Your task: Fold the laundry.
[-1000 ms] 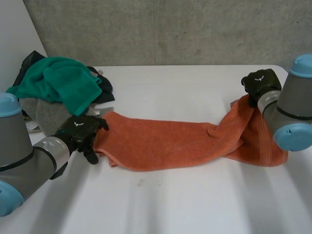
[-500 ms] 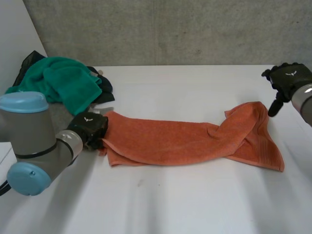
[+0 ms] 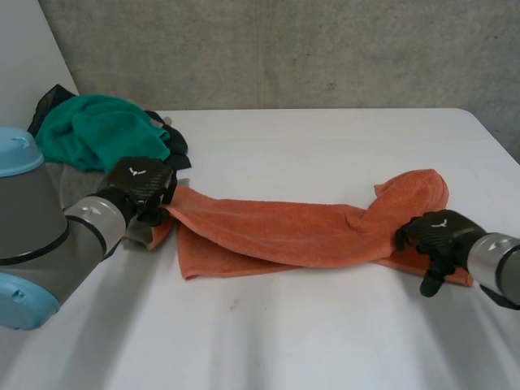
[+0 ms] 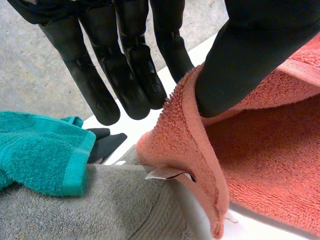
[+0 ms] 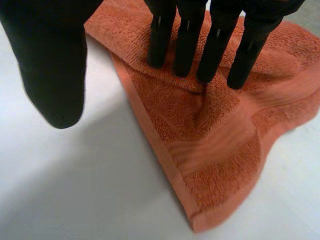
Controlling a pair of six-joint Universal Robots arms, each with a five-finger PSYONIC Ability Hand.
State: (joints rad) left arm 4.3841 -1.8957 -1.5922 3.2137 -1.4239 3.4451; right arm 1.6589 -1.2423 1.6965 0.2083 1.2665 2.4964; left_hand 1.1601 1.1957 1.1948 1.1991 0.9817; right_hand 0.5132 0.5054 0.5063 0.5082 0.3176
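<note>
An orange towel lies stretched in a long rumpled band across the white table. My left hand is at the towel's left end, which is raised off the table. In the left wrist view the thumb pinches the towel's edge against the straight fingers. My right hand is moving just over the towel's near right part. In the right wrist view its straight fingertips hover over the towel, with the thumb apart over bare table.
A heap of laundry sits at the table's far left: a teal towel, a grey towel under it and dark cloth behind. A concrete wall stands past the far edge.
My left hand has closed on the towel's left end and lifted it. My right hand let go of the right end, swung away, then came down over the near right part.
</note>
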